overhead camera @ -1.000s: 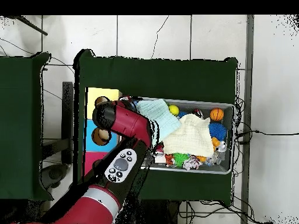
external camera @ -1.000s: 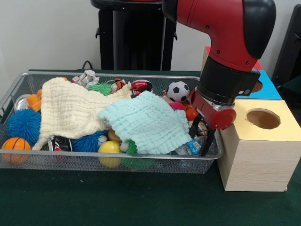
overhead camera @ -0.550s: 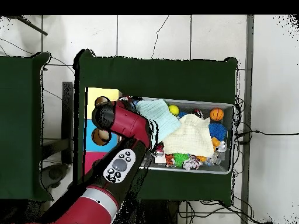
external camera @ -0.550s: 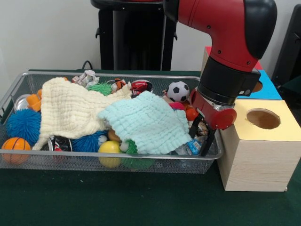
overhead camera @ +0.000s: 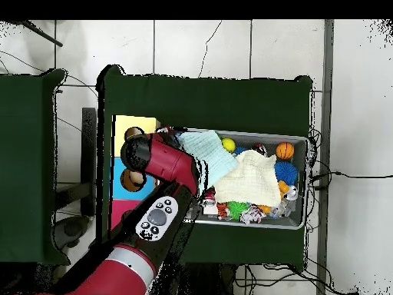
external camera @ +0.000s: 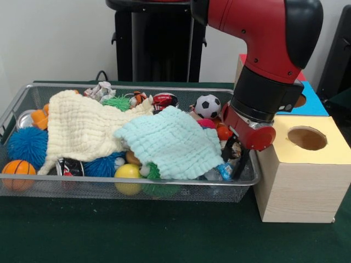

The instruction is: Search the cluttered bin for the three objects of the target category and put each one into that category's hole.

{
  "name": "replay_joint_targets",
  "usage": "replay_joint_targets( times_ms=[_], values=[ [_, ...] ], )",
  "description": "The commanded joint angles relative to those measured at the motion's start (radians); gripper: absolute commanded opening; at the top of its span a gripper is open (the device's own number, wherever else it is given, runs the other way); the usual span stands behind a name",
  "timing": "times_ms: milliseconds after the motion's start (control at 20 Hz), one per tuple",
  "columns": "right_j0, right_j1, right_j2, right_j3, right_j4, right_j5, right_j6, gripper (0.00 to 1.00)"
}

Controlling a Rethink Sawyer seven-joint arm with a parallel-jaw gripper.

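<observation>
A wire bin (external camera: 126,183) holds a heap of toys under a mint cloth (external camera: 170,142) and a cream cloth (external camera: 82,126). My gripper (external camera: 234,159) reaches down into the bin's right end, next to the mint cloth's edge. It is open, its two black fingers (external camera: 227,151) standing either side of a crushed clear bottle with a blue label (external camera: 224,171). A small orange ball (external camera: 223,132) lies just behind the gripper. Right of the bin stands the yellow-topped box with its round hole (external camera: 307,138). In the overhead view the arm (overhead camera: 165,165) covers the gripper.
A soccer ball (external camera: 208,106), a yellow ball (external camera: 128,174), a basketball (external camera: 17,171) and a blue spiky ball (external camera: 26,145) show around the cloths. A blue-topped box (external camera: 315,104) stands behind the yellow one. The bin's right wall is close to the fingers.
The gripper is still at the same depth among the clutter at the bin's right end, and the bottle's blue label has shifted a little left. The cloths have not moved.
</observation>
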Motion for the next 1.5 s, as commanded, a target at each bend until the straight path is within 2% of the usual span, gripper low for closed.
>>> replay_joint_targets(
  times_ms=[50,200,500,900,950,1050,1200,1500],
  values=[
    [-0.012,0.110,0.146,0.011,0.026,-0.131,0.192,0.00],
    [-0.003,0.116,0.113,-0.015,0.027,-0.018,0.206,0.00],
    [0.004,0.122,0.099,-0.018,0.037,-0.013,0.227,0.00],
    [-0.004,0.113,0.095,-0.020,0.019,0.004,0.199,0.00],
    [-0.002,0.112,0.094,-0.014,0.019,-0.025,0.196,1.00],
    [-0.003,0.108,0.097,-0.006,0.016,-0.050,0.189,1.00],
    [0.001,0.111,0.081,-0.022,0.016,0.022,0.206,1.00],
    [-0.003,0.099,0.090,-0.005,0.028,0.021,0.216,1.00]
  ],
)
